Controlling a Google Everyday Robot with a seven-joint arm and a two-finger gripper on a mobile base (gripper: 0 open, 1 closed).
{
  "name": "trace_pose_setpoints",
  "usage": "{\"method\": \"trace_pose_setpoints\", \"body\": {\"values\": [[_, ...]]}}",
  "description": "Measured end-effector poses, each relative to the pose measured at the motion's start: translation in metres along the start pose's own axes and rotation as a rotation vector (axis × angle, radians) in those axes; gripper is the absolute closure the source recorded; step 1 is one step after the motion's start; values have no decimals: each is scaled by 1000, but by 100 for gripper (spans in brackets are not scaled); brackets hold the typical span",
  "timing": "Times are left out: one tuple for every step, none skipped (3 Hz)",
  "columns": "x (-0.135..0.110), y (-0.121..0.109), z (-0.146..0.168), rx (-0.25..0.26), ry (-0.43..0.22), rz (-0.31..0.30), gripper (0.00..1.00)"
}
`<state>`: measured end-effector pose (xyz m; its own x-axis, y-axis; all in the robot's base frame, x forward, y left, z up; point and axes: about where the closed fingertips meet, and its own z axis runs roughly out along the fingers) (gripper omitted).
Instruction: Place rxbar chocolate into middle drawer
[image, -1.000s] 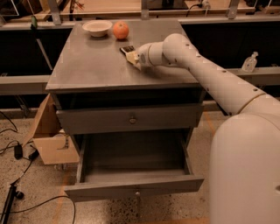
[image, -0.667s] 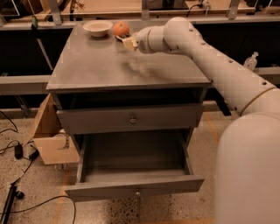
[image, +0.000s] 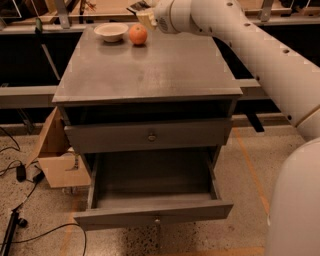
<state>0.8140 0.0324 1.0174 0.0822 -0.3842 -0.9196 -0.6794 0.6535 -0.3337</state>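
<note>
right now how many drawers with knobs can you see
2: the upper drawer shut, the middle drawer pulled open below it. The gripper hangs above the back edge by the orange.

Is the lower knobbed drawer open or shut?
Open: the middle drawer is pulled out, its inside showing. The pincer is above the cabinet top, by the orange.

Pale two-finger gripper (image: 145, 18) above the back edge of the grey metal cabinet (image: 150, 75).
We see a black flat snack bar (image: 134, 8) against the gripper just beyond that edge, a round orange fruit (image: 138, 34) at the cabinet top's back, and the cabinet's lower knobbed grey drawer (image: 155, 214) pulled out.
</note>
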Motion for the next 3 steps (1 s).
{"method": "trace_pose_setpoints", "body": {"values": [[1, 0, 1, -1, 1, 2, 100], [6, 14, -14, -19, 29, 36, 100], [18, 56, -60, -112, 81, 106, 100]]}}
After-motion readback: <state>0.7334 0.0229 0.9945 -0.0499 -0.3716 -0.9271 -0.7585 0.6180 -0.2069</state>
